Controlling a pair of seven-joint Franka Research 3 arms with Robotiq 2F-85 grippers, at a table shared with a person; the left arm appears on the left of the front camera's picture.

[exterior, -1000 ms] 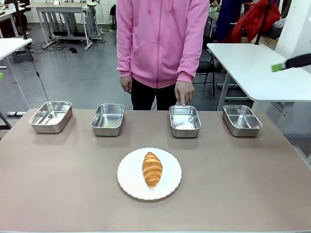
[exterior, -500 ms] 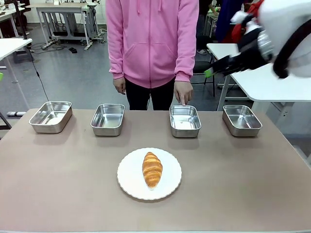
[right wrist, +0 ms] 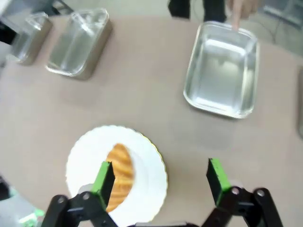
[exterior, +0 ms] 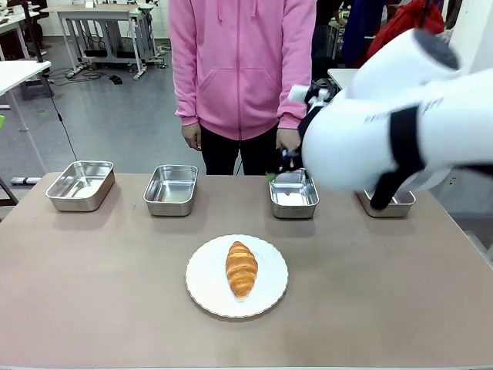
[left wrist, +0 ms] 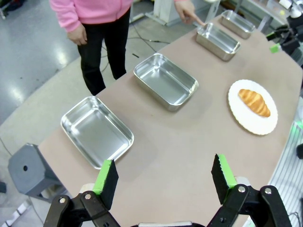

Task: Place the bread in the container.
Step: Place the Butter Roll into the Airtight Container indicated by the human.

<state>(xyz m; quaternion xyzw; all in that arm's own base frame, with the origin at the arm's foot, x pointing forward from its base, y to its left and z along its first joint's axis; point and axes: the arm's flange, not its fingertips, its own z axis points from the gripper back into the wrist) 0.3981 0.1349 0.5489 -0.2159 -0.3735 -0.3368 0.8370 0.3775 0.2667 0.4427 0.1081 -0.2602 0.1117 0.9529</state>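
The croissant [exterior: 241,269] lies on the white plate [exterior: 204,284]. Four steel trays [exterior: 171,202] are empty; a person's hand [left wrist: 187,9] points at the third tray [right wrist: 222,71]. Left gripper [left wrist: 163,177] and right gripper [right wrist: 158,177] gape, empty.

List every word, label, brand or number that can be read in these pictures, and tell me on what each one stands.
No text can be read in any view.
Right arm: a faint grey line of print on the white casing, too blurred to read.
Croissant, plate, steel trays, pink hoodie: no print on them.
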